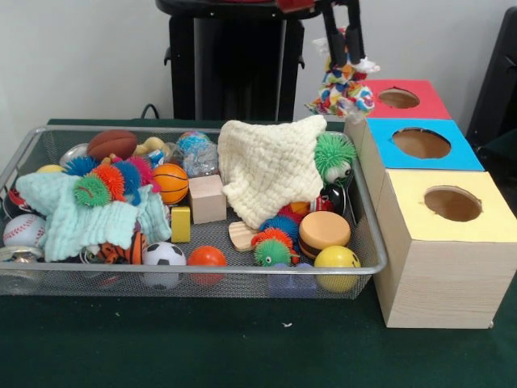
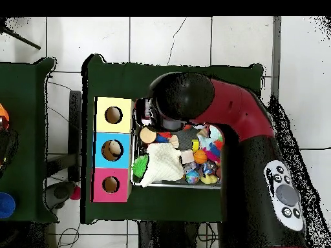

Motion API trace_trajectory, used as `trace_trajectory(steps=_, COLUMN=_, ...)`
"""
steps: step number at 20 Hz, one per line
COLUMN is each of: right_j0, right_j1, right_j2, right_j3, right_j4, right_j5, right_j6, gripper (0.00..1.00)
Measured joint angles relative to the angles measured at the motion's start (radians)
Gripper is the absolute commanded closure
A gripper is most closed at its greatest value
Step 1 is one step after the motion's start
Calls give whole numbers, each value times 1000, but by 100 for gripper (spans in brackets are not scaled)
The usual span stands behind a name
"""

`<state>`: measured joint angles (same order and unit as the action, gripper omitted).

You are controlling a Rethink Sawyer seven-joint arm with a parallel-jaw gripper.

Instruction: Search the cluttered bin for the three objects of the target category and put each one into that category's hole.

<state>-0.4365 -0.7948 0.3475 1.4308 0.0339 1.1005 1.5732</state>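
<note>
Overhead, the gripper (image 1: 345, 55) hangs clamped on a multicoloured rope toy (image 1: 343, 90). Both hover over the bin (image 1: 202, 273), beside the yellow box.

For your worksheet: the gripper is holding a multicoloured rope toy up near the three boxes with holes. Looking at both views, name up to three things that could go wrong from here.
1. The rope toy dangles loosely from the gripper, so on release a trailing end might catch on a hole's edge.
2. It hangs beside the yellow box, not over its hole, so a drop now would probably miss.
3. The arm hides much of the bin from above.
</note>
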Motion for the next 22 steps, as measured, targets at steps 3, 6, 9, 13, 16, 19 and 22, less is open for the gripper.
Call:
trace_trajectory(steps=3, right_j0=3, right_j1=-1, right_j2=0, right_j3=-27, right_j4=30, right_j5=0, right_j6=0, gripper=100)
trace_trajectory(steps=6, right_j0=2, right_j1=-1, right_j2=0, right_j3=-42, right_j4=46, right_j5=0, right_j6=0, gripper=100)
trace_trajectory(steps=9, right_j0=2, right_j1=-1, right_j2=0, right_j3=-55, right_j4=63, right_j5=0, right_j6=0, gripper=100)
trace_trajectory(steps=13, right_j0=2, right_j1=-1, right_j2=0, right_j3=-67, right_j4=85, right_j5=0, right_j6=0, gripper=100)
trace_trajectory(steps=16, right_j0=2, right_j1=-1, right_j2=0, right_j3=-68, right_j4=98, right_j5=0, right_j6=0, gripper=100)
trace_trajectory(steps=19, right_j0=2, right_j1=0, right_j2=0, right_j3=-68, right_j4=105, right_j5=-3, right_j6=0, gripper=100)
trace_trajectory(steps=22, right_j0=2, right_j1=3, right_j2=0, right_j3=-68, right_j4=106, right_j5=-20, right_j6=0, gripper=100)
